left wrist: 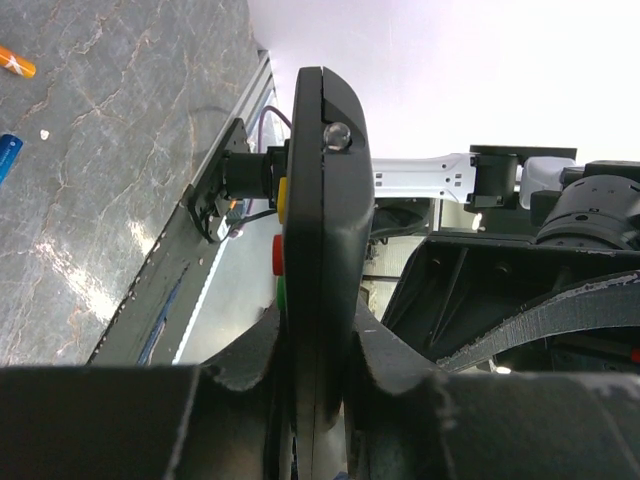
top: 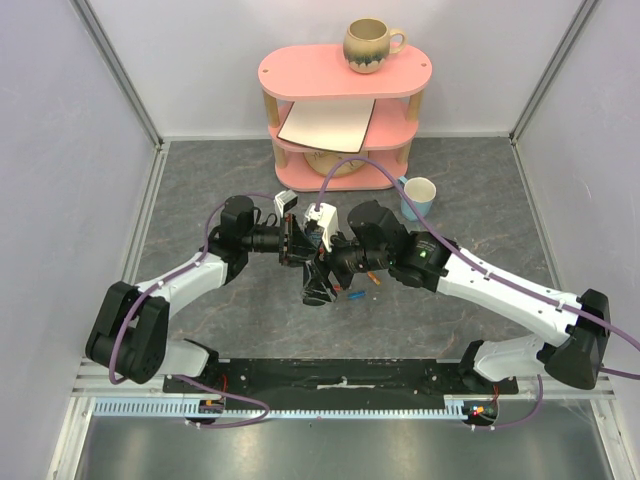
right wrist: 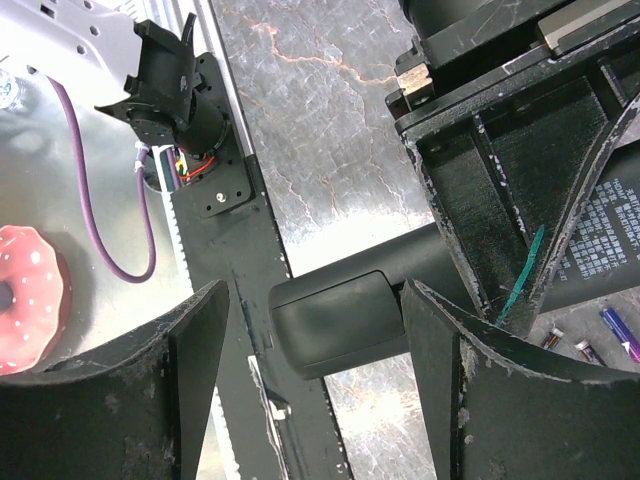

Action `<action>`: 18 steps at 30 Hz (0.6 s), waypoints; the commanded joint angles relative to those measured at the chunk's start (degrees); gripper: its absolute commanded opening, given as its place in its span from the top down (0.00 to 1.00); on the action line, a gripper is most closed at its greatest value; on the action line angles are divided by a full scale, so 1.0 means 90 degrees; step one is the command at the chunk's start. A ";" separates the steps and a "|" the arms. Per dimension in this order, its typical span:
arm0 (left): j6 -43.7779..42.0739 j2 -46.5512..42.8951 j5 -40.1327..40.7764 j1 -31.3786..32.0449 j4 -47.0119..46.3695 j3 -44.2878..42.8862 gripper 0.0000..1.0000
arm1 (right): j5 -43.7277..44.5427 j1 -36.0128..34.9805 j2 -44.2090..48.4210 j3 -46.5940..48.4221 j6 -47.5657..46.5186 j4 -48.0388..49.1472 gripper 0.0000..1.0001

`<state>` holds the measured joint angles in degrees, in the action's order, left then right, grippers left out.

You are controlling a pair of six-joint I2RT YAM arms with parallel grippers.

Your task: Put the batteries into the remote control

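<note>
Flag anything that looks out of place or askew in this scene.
The batteries lie scattered loose on the table, pointing different ways, apart from the remote control. The remote control itself is off the table, clamped on edge in the left end effector. Nothing looks spilled or broken.

At the middle of the table (top: 200, 190) the remote (left wrist: 325, 250) sits edge-up between the fingers of the left gripper (left wrist: 320, 340), its other end in front of the open right gripper (right wrist: 312, 300). Batteries (top: 354, 295) lie just before them. Behind stands a shelf (top: 300, 75), a mug (top: 370, 45) on top, a cup (top: 418, 197) right of its foot.
</note>
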<state>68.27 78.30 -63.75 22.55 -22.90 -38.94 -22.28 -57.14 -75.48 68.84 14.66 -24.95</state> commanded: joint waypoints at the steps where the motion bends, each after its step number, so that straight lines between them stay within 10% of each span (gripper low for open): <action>1: 0.0608 -0.0214 0.0315 -0.0259 -0.0835 -0.0175 0.98 | -0.0952 -0.0203 -0.0070 0.0046 0.0549 -0.1359 0.23; 18: 0.0520 -0.0155 0.0345 -0.0259 -0.0776 -0.0029 0.98 | -0.0708 -0.0203 0.0057 0.0232 0.0813 -0.1193 0.23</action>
<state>69.30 78.30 -64.64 22.39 -24.38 -38.17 -22.37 -57.19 -75.48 70.22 17.87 -27.09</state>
